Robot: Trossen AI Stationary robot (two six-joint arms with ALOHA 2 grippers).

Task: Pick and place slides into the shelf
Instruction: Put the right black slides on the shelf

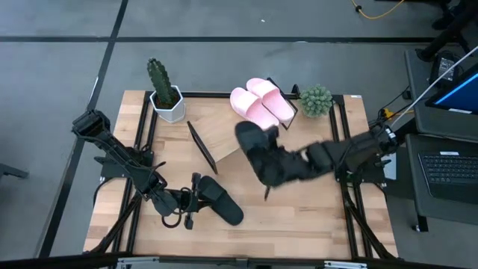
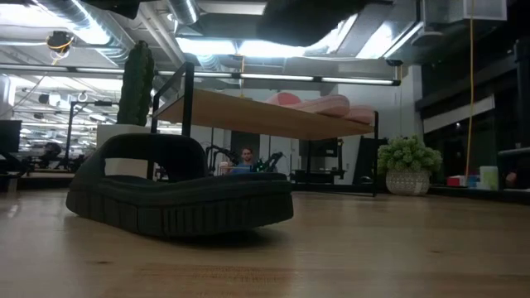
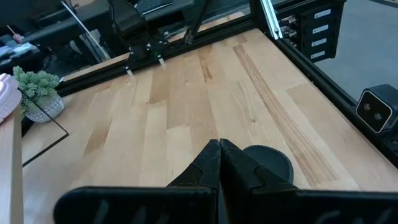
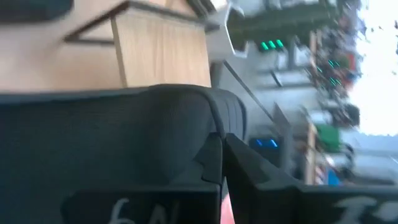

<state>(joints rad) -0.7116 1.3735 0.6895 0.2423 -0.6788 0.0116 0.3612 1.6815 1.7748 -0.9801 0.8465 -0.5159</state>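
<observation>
Black slide (image 1: 263,158) held off the table by the right gripper (image 1: 297,166), just in front of the shelf (image 1: 224,133) and close to its front edge. Right wrist view shows the two dark fingers (image 4: 214,163) pressed together on the dark strap (image 4: 155,124), so it's clamped on that slide. Second black slide (image 1: 221,200) lies flat on the table (image 1: 314,217) near the left front, sole down, strap up per the low view (image 2: 178,196). Left gripper (image 1: 190,202) sits right at this slide; left wrist view shows fingers (image 3: 219,163) closed together, but above the slide and holding nothing. Two pink slides (image 1: 261,102) already sit side by side on the right part of the shelf.

Handling guess: the slides look like moulded foam, so light, a bit flexible and not fragile. Matte ribbed surface should give fair friction. The wide strap is the best hold, since it's raised and thin enough for the jaws; the sole looks too broad. A one-sided strap grip may let the slide swing or tilt.

Cactus pot (image 1: 166,93) and small green plant (image 1: 316,101) stand at the shelf's ends, clear of the free slots left of the pinks.
</observation>
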